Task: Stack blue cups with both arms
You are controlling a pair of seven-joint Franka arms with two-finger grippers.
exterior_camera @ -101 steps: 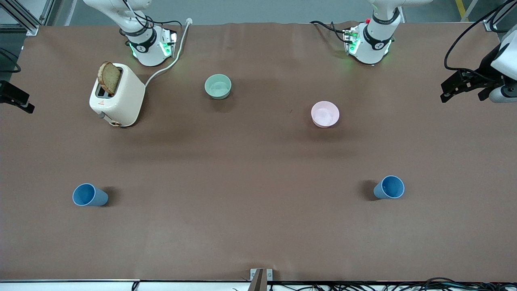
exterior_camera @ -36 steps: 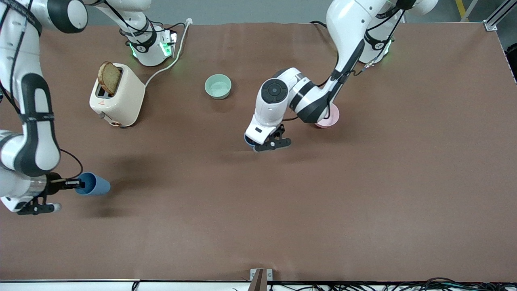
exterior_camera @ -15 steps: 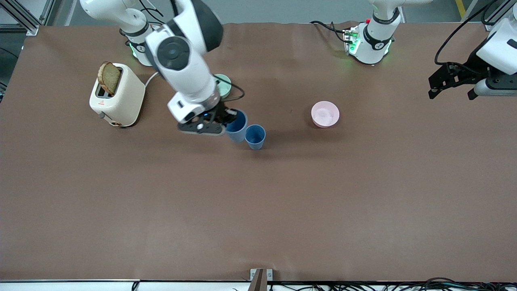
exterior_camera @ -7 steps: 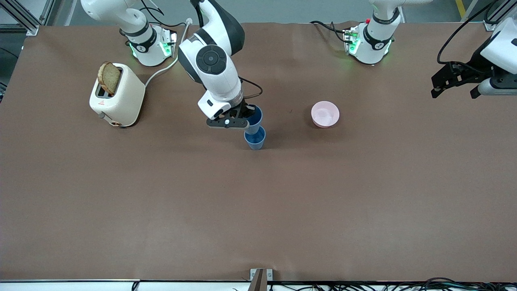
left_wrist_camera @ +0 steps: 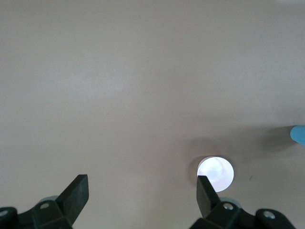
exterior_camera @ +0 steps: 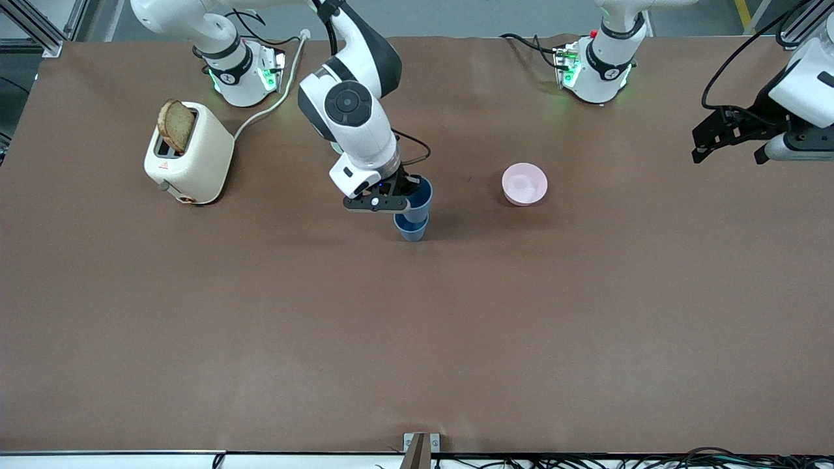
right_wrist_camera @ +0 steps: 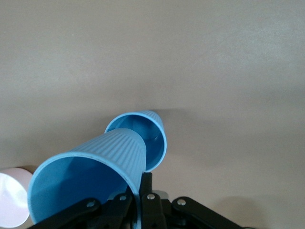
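Observation:
My right gripper [exterior_camera: 399,193] is shut on the rim of one blue cup [exterior_camera: 420,195] and holds it tilted over the second blue cup [exterior_camera: 411,229], which stands upright in the middle of the table. In the right wrist view the held cup [right_wrist_camera: 90,176] has its narrow base at the standing cup's [right_wrist_camera: 155,138] mouth, and my right gripper [right_wrist_camera: 143,191] pinches its wall. My left gripper [exterior_camera: 727,158] is open and empty, up over the left arm's end of the table, and waits. Its fingers [left_wrist_camera: 76,191] stand wide apart in the left wrist view.
A pink bowl [exterior_camera: 524,184] sits beside the cups, toward the left arm's end; it also shows in the left wrist view [left_wrist_camera: 216,174]. A cream toaster [exterior_camera: 192,159] holding a bread slice [exterior_camera: 176,125] stands near the right arm's base. The pale green bowl is mostly hidden by the right arm.
My right gripper has carried its blue cup toward the left arm's end, from beside the standing cup to over its mouth. The left arm has barely moved.

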